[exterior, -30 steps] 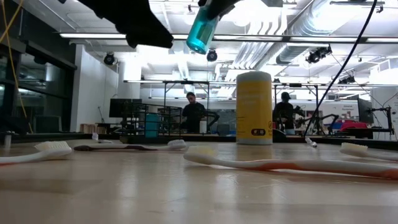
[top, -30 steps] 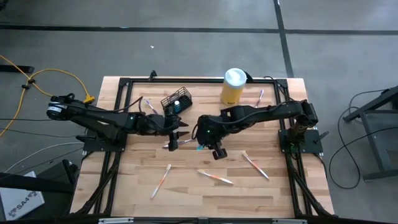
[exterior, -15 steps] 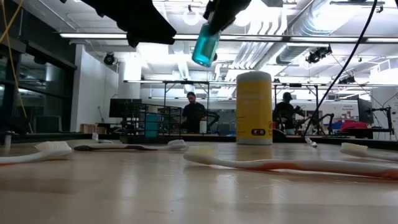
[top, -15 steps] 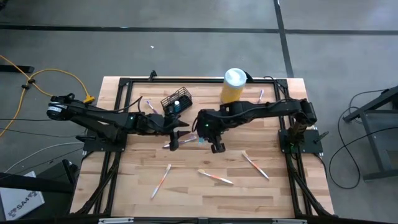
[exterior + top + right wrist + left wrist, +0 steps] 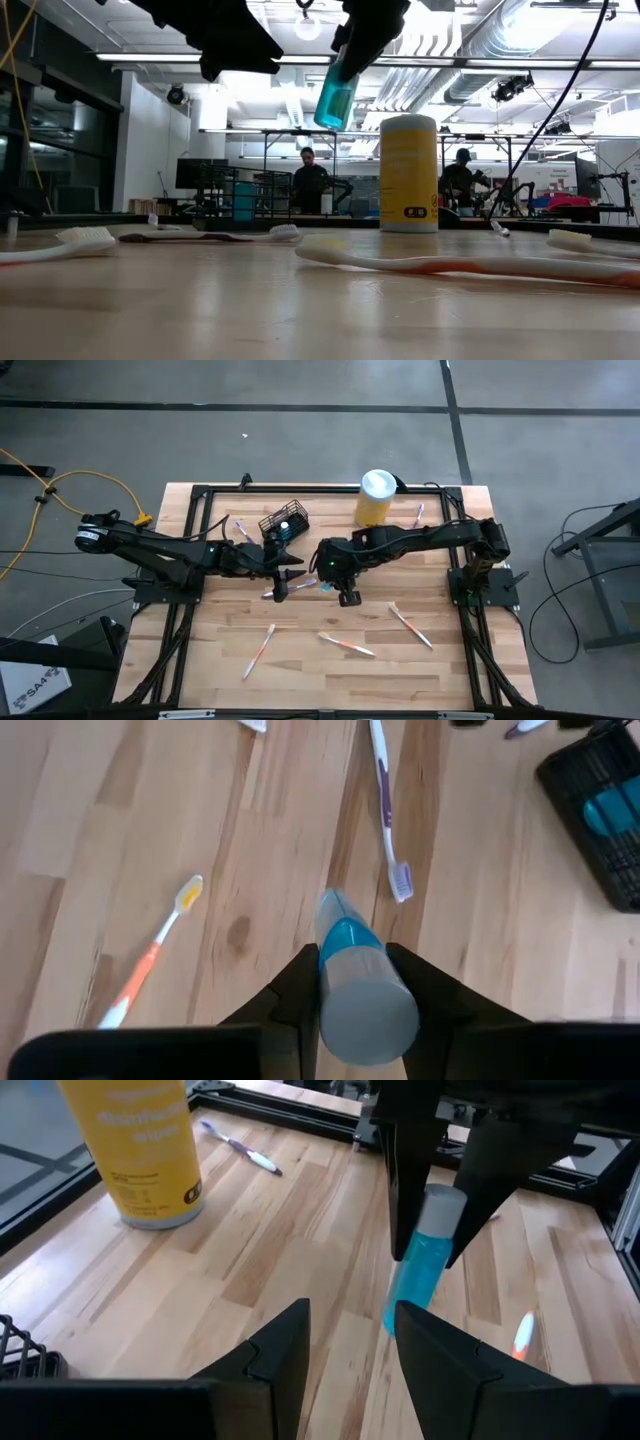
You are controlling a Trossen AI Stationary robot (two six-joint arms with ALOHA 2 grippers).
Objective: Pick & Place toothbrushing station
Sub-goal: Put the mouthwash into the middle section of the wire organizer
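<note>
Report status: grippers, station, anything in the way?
Right gripper shut on blue tube, held above the table. Left gripper open, empty, facing it. Mesh holder beyond the left gripper. Toothbrushes scattered.

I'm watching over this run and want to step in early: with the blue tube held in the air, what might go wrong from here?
The right gripper pinches the blue tube only near its capped top, so it may swing or slip. The open left gripper sits close by, so the arms might bump. The wire-mesh holder stands upright on the table.
</note>
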